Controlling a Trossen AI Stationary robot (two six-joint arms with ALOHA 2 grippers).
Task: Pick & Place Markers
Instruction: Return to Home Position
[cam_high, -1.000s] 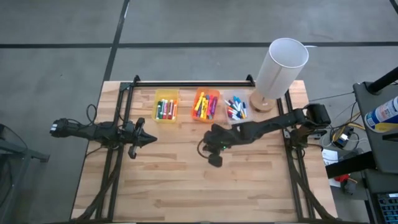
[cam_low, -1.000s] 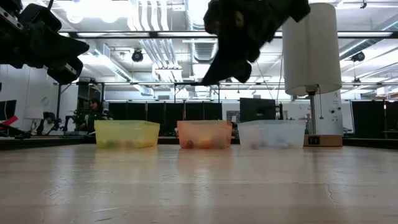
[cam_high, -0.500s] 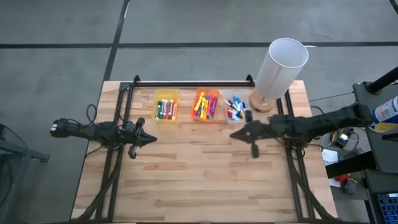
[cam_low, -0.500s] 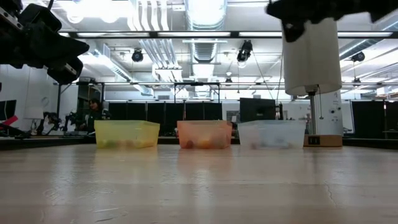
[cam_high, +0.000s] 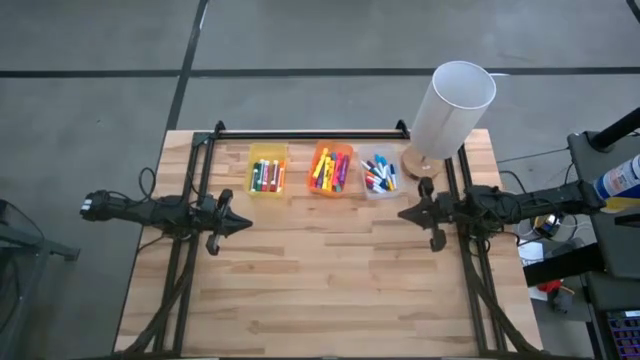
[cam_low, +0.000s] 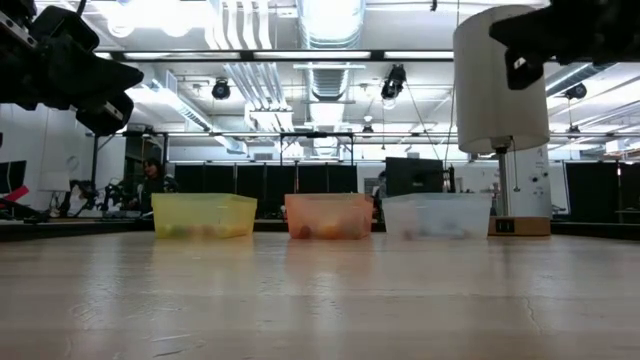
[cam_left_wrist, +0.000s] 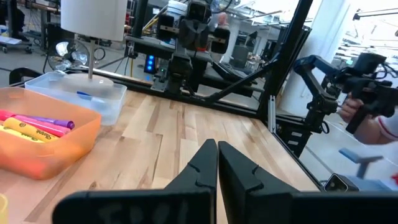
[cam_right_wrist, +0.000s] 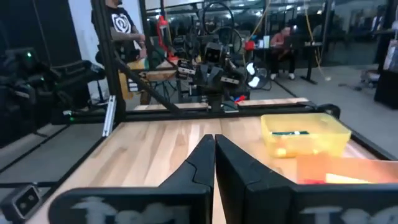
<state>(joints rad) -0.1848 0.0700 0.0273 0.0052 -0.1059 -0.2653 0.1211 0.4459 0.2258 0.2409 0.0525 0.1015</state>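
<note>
The markers lie sorted in three small bins near the far edge: a yellow bin (cam_high: 266, 173), an orange bin (cam_high: 331, 171) and a clear bin (cam_high: 379, 175). My left gripper (cam_high: 246, 224) hovers shut over the table's left part, raised above the wood. My right gripper (cam_high: 403, 213) hovers shut over the right part, just near of the clear bin. Each wrist view shows its own fingers closed tip to tip, my left gripper (cam_left_wrist: 217, 146) and my right gripper (cam_right_wrist: 214, 138). Neither holds anything.
A tall white cylinder (cam_high: 452, 108) on a round wooden base stands at the far right corner. A black rail (cam_high: 310, 131) runs along the far edge, with frame legs at both sides. Bare wood (cam_high: 320, 280) spreads across the middle and near half. People stand in the room beyond.
My right arm has drawn back from the table's middle toward its right edge and has levelled out, its gripper closing from slightly open to shut. The left arm has kept still. The bins and markers have not moved.
</note>
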